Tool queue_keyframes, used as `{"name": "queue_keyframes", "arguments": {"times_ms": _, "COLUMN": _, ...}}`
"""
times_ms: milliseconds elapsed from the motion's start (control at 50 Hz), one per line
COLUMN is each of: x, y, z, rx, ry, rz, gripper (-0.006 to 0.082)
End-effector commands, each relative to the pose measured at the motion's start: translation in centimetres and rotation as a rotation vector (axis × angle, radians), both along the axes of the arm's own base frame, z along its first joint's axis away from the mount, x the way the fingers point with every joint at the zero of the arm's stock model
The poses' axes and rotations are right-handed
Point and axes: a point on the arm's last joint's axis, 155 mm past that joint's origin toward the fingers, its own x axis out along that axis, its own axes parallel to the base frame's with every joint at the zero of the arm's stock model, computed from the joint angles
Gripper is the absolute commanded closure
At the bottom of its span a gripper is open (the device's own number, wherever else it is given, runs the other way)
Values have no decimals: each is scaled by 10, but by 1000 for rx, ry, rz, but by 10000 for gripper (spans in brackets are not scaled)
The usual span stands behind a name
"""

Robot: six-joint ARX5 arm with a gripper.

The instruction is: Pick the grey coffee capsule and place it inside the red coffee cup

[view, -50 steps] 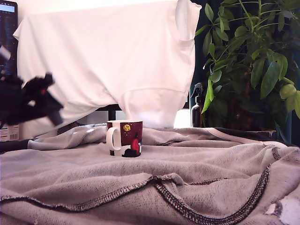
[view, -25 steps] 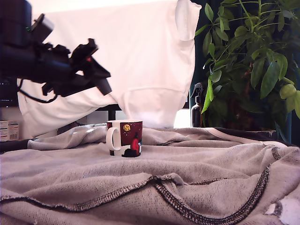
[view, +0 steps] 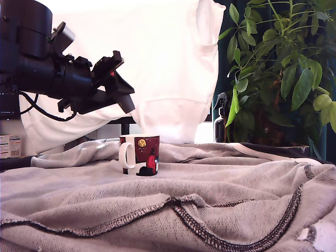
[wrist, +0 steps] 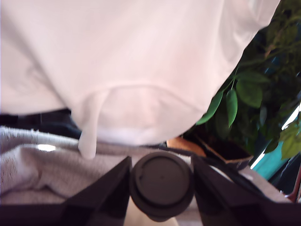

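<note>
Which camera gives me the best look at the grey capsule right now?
The wrist view: the grey capsule sits between the hand's fingers, round face toward the camera. In the exterior view, it sticks out from the fingertips.

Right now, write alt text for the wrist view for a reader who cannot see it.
A dark grey coffee capsule, its round flat face toward the camera, sits clamped between the two black fingers of the gripper. Behind it hangs a white cloth over a grey knitted blanket, with green plant leaves beside the cloth.
</note>
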Motion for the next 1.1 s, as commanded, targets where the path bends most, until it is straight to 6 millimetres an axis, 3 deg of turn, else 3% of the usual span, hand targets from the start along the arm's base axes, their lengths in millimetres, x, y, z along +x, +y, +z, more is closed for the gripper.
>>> {"name": "queue_keyframes", "arguments": {"times_ms": 0, "x": 3, "y": -4, "z": 4, "rx": 24, "ry": -30, "rz": -9, "gripper": 167}}
{"name": "queue_keyframes", "arguments": {"times_ms": 40, "x": 4, "y": -5, "z": 1, "rx": 33, "ry": -13, "rz": -11, "gripper": 27}}
{"name": "queue_keyframes", "arguments": {"times_ms": 80, "x": 4, "y": -8, "z": 1, "rx": 38, "ry": -2, "rz": -27, "gripper": -35}}
{"name": "queue_keyframes", "arguments": {"times_ms": 440, "x": 2, "y": -17, "z": 16, "rx": 22, "ry": -33, "rz": -86, "gripper": 1}}
{"name": "queue_keyframes", "arguments": {"times_ms": 520, "x": 3, "y": -11, "z": 18, "rx": 23, "ry": -29, "rz": -85, "gripper": 91}}
{"name": "queue_keyframes", "arguments": {"times_ms": 560, "x": 2, "y": -9, "z": 18, "rx": 30, "ry": -28, "rz": -90, "gripper": 186}}
{"name": "queue_keyframes", "arguments": {"times_ms": 720, "x": -1, "y": 7, "z": 18, "rx": 60, "ry": 5, "rz": -116, "gripper": 772}}
{"name": "queue_keyframes", "arguments": {"times_ms": 740, "x": 0, "y": 10, "z": 18, "rx": 63, "ry": 12, "rz": -110, "gripper": 805}}
{"name": "queue_keyframes", "arguments": {"times_ms": 780, "x": 1, "y": 18, "z": 16, "rx": 75, "ry": 27, "rz": -95, "gripper": 774}}
{"name": "queue_keyframes", "arguments": {"times_ms": 1080, "x": -2, "y": 93, "z": -11, "rx": 308, "ry": 174, "rz": 91, "gripper": 786}}
